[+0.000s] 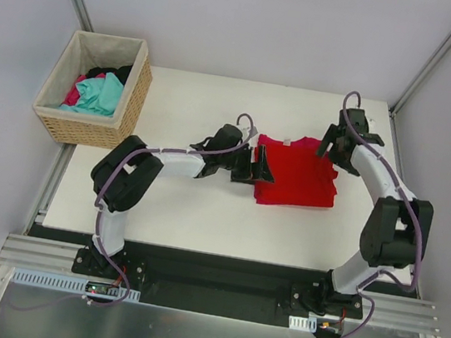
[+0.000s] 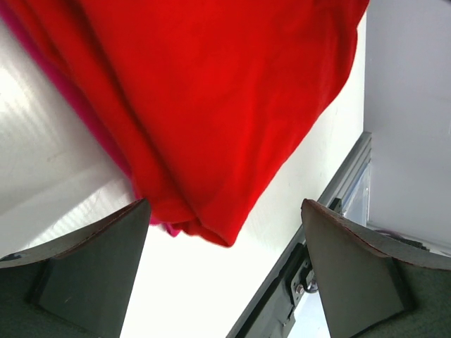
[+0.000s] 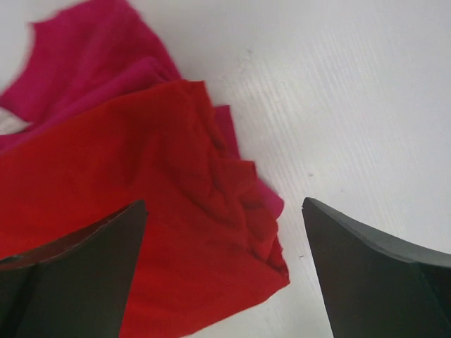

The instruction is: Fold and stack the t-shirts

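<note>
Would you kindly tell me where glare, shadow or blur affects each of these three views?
Top external: even light, sharp, hardly any shadow on the table. Left wrist: the table glares white at upper left, and the red t-shirt is so saturated its folds barely show. Right wrist: the red t-shirt and the magenta t-shirt are smeared by motion blur, most at the left; fingers of the right hand are nearly black.

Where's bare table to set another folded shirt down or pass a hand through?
Bare: the strip of table between red shirt and near edge, and its far-left part beside the basket. Crowded: around the shirt, with left gripper and right gripper open at its sides.
</note>
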`<move>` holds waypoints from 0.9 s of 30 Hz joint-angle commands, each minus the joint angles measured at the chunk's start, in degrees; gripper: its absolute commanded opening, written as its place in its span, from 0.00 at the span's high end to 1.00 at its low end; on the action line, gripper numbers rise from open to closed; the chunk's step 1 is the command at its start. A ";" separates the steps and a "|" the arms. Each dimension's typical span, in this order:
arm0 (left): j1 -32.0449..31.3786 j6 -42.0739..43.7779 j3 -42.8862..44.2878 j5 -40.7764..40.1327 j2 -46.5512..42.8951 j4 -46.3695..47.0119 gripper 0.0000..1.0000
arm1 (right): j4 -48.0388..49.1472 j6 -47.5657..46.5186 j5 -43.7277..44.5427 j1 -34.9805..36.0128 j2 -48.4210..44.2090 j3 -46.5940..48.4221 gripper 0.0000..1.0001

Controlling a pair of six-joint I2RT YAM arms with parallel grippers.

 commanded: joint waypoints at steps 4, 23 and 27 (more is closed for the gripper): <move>0.26 3.23 -5.93 -4.71 -11.52 -3.74 0.11 | 0.10 -0.21 -11.94 5.40 -15.19 2.08 0.03; 0.43 6.66 -16.31 -24.31 -36.22 -28.89 0.01 | 3.80 1.55 -14.58 17.36 -38.31 -12.86 0.03; 0.52 6.31 -17.54 -25.28 -38.33 -29.86 0.01 | 4.86 2.07 -11.35 18.24 -41.04 -15.07 0.03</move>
